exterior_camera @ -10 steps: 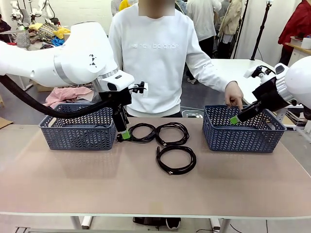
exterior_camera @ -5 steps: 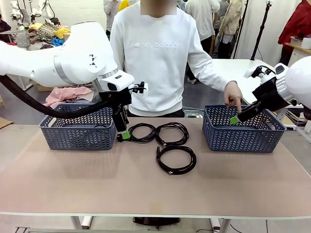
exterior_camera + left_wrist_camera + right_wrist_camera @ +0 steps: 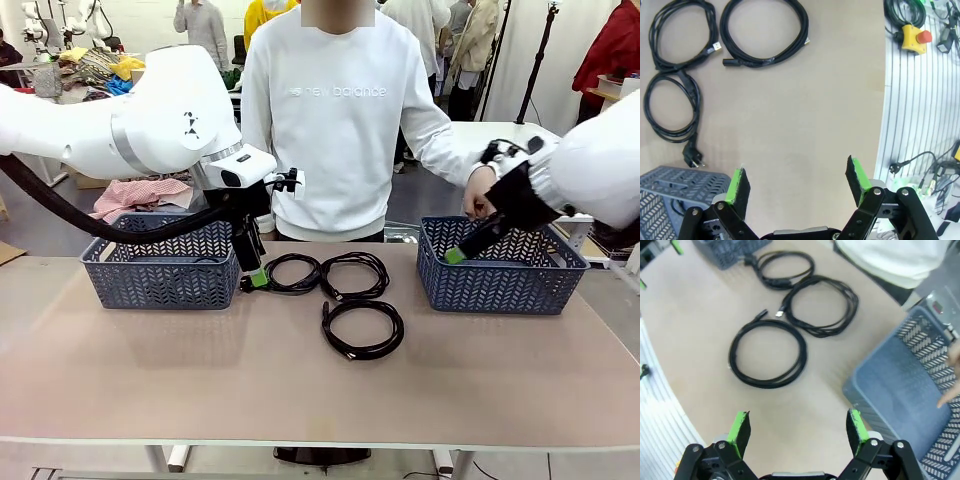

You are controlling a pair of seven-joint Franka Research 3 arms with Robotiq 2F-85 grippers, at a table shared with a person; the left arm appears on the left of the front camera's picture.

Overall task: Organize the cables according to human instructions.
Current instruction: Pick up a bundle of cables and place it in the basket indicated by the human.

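Note:
Three black cables lie coiled mid-table: a left coil (image 3: 312, 281), one beside it (image 3: 381, 282), and a nearer one (image 3: 396, 336). My left gripper (image 3: 258, 277) hangs open just left of the left coil, fingertips well above the table. In the left wrist view the coils (image 3: 765, 61) lie beyond the open green pads (image 3: 738, 186), one with a plug (image 3: 693, 160). My right gripper (image 3: 455, 255) is open over the right basket (image 3: 500, 290) and holds nothing. The right wrist view shows the open right gripper (image 3: 797, 432) above the table, with a coil (image 3: 765, 383) ahead of it.
A blue basket (image 3: 150, 285) stands at the left, right beside my left gripper. The person stands at the far side, a hand (image 3: 478, 200) pointing down into the right basket, close to my right arm. The near half of the table (image 3: 300, 400) is bare.
My right arm has swung leftward over the right basket, its gripper now nearer the basket's left end. The person shifted slightly. The left arm and the cables stayed put.

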